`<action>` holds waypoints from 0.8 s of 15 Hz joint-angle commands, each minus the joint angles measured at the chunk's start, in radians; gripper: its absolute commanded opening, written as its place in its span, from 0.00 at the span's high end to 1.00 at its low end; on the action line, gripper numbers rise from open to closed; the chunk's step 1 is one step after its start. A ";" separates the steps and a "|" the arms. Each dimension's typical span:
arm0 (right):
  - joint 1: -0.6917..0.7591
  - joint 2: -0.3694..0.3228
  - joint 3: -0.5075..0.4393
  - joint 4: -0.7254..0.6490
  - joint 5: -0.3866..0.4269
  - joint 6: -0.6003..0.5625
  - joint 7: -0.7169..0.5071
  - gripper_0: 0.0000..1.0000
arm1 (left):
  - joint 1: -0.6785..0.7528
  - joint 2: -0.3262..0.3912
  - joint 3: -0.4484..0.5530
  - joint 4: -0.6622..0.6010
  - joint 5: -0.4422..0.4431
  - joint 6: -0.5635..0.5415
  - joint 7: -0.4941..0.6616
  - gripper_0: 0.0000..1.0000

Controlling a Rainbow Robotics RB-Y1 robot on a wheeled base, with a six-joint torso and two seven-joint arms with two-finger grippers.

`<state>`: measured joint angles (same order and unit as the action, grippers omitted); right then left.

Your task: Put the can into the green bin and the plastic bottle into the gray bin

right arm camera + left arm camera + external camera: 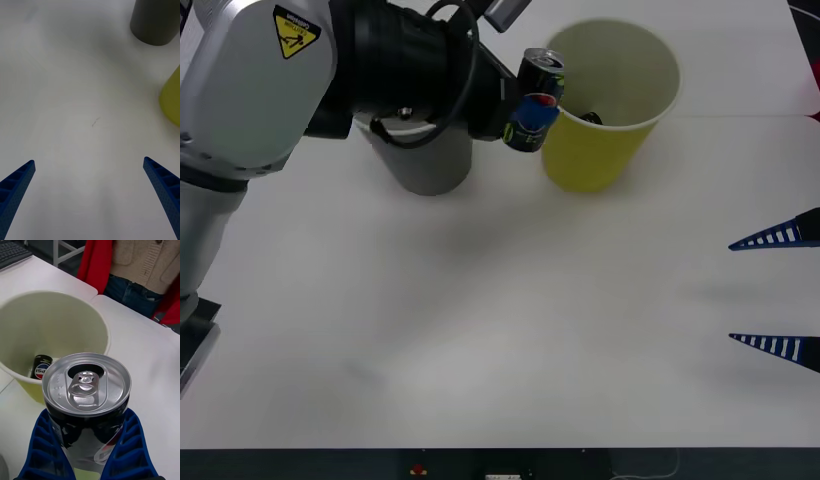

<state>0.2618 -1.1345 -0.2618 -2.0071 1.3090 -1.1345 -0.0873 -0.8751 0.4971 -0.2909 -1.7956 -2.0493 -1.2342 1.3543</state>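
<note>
Left arm reaches across upper left of front view, wrist dark, left gripper (530,120) near top centre, blue fingers (45,444) clamped either side of can (87,397). Right gripper (780,290) at right edge, mid-height, fingers spread wide, holding nothing.

Left gripper (530,120) clamps the can (536,98), held tilted at the left rim of the green bin (600,150), above the table (480,330). Gray bin (430,160) sits left, mostly behind the arm. Right gripper (778,290) at right edge, fingers spread, off the table.
</note>
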 commanded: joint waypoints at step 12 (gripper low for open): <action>0.000 0.000 0.000 0.000 0.000 0.000 0.000 0.00 | -0.352 -0.184 -0.171 0.558 -0.075 0.277 -0.001 1.00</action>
<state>0.2618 -1.1345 -0.2618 -2.0071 1.3090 -1.1345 -0.0873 -1.2180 0.3219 -0.4523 -1.2626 -2.1223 -0.9794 1.3541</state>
